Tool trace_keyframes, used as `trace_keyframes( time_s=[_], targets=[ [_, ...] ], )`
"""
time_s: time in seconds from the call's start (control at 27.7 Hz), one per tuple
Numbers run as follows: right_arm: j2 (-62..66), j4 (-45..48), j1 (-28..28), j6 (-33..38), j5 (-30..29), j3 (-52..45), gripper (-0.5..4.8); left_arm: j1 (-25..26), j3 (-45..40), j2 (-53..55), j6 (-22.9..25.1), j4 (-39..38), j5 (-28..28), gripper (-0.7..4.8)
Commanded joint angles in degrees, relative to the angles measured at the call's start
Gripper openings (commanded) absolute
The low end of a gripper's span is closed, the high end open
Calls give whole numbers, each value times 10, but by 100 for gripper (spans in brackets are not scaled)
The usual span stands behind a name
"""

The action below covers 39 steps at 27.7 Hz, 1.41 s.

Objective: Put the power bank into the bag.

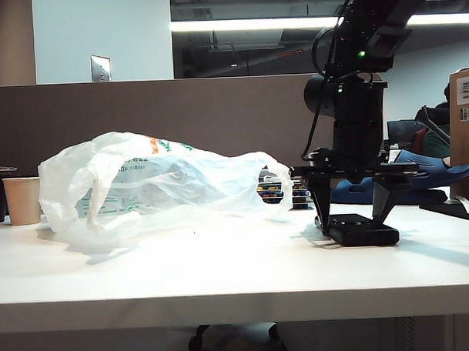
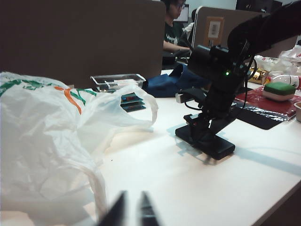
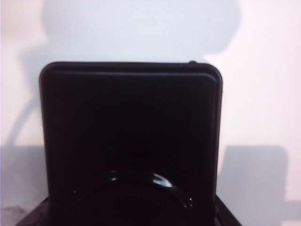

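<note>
the right gripper [image 1: 358,217] points straight down with its fingers [image 1: 321,203] spread, one on each side of the power bank [image 1: 364,232], which lies flat on the white table [image 1: 222,276] between them; whether the pads already touch its edges cannot be told. beyond these fingers, toward the left arm's side, the bag [image 1: 150,186] lies crumpled, its handle loop [image 1: 275,178] nearest them. the left gripper [image 2: 132,212] points nearly sideways, well above the table, its blurred fingers nearly together and holding nothing. a paper cup [image 1: 22,200] stands past the bag.
</note>
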Motion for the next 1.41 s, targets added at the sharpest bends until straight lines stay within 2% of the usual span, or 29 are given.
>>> trace_keyframes(
  time_s=[0.04, 0.29, 0.4, 0.43, 0.58, 0.69, 0.72, 0.9, 0.97, 1.08, 1.16, 1.34, 1.41],
  targets=[
    [3, -16, 0, 0, 0, -2, 236, 1, 6, 0, 0, 11, -2, 206],
    [2, -23, 0, 0, -5, -2, 237, 1, 32, 3, 0, 14, -2, 225],
    [1, -27, 0, 0, -5, -2, 237, 1, 57, 27, 1, 10, -2, 294],
    [0, -28, 0, 0, -6, -2, 237, 1, 76, 50, 9, 10, -2, 311],
    [-3, -33, 0, 0, -20, 2, 237, 1, 128, 139, 50, 10, 0, 321],
    [-9, -33, 0, 0, -35, 2, 237, 0, 173, 240, 66, 10, 5, 383],
    [-12, -34, 1, 0, -35, 2, 237, 0, 192, 276, 69, 10, 11, 386],
    [-31, -30, 2, 0, -76, 2, 237, 0, 317, 483, 138, 10, 20, 386],
    [-33, -29, 2, 0, -94, 4, 237, 0, 357, 544, 143, 9, 21, 386],
    [-33, -28, 6, 0, -111, 11, 236, -4, 398, 614, 189, 5, 43, 386],
    [-33, -24, 11, 0, -121, 15, 227, -19, 422, 657, 227, -1, 33, 404],
    [-33, -3, 26, 0, -136, 19, 228, -47, 454, 718, 284, 2, -8, 415],
    [-33, 3, 28, 0, -147, 19, 228, -59, 461, 739, 308, 1, -39, 479]
  ],
)
